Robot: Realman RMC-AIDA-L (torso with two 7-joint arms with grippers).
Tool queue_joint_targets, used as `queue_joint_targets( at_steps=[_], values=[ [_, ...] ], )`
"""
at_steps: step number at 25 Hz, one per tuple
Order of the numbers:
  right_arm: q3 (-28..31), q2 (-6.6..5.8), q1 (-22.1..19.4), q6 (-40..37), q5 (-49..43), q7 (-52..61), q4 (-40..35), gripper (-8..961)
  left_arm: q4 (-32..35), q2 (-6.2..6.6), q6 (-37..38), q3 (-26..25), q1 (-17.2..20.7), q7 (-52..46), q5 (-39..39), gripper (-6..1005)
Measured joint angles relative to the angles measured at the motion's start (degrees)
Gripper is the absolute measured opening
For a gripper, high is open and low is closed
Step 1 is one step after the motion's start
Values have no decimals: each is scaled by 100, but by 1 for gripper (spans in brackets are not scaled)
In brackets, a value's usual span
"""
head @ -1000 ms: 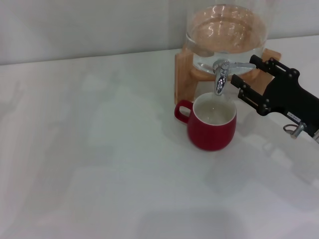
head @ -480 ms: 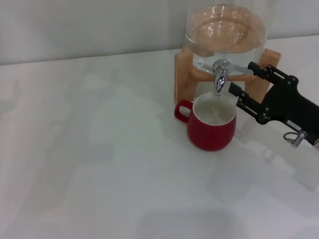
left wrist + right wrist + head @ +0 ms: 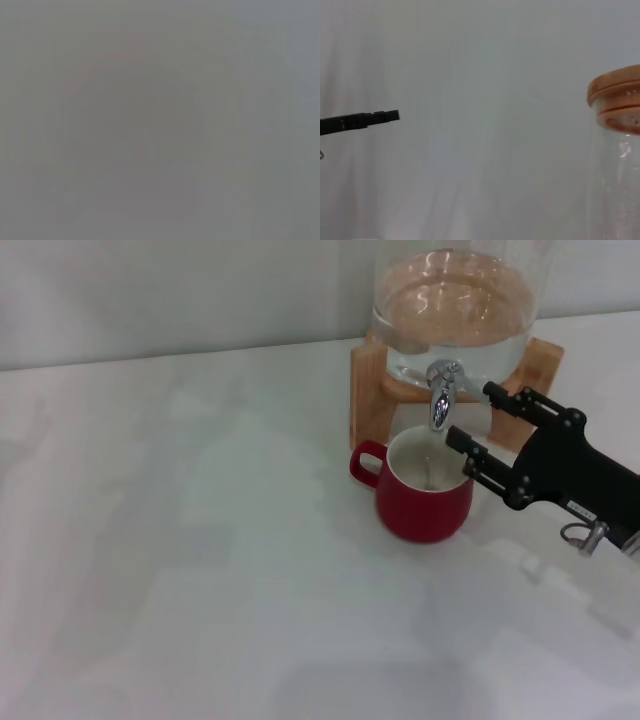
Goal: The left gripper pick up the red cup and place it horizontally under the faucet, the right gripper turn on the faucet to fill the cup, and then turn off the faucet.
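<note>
The white tabletop (image 3: 200, 570) carries the squat, rounded dark-red ceramic cup (image 3: 425, 495), which stands upright with its white inside showing and its small loop handle turned toward the robot's left. The cup sits directly below the spout of the small shiny chrome faucet (image 3: 441, 400), close to it but not touching.

Just to the robot's right of the cup is the right tool (image 3: 478, 425), a black two-fingered claw with long thin parallel jaws. The jaws stand apart, gripping nothing: the nearer finger reaches over the cup's right rim, and the farther finger lies level with the faucet, just to its right. The tool's long axis runs from lower right to upper left in the head view, pointing at the faucet. In the right wrist view, only one black finger shows against the pale background.

The relation that governs the coming move: the faucet lies just ahead of the open jaws, to the robot's left of the fingertips. The lever handle cannot be made out separately in the head view, so its present setting is uncertain.

Farthest back stands the large clear glass dispenser jar (image 3: 455, 310) on its wooden stand (image 3: 368, 390), holding water.

The left tool does not appear in the head view, and its wrist view shows nothing identifiable.
</note>
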Motion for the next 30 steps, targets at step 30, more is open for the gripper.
queue_joint_targets(
  at_steps=[30],
  values=[
    [-28, 43, 43, 26, 131, 8, 7, 599, 0, 0, -23, 30, -2, -31, 226, 861]
  ],
)
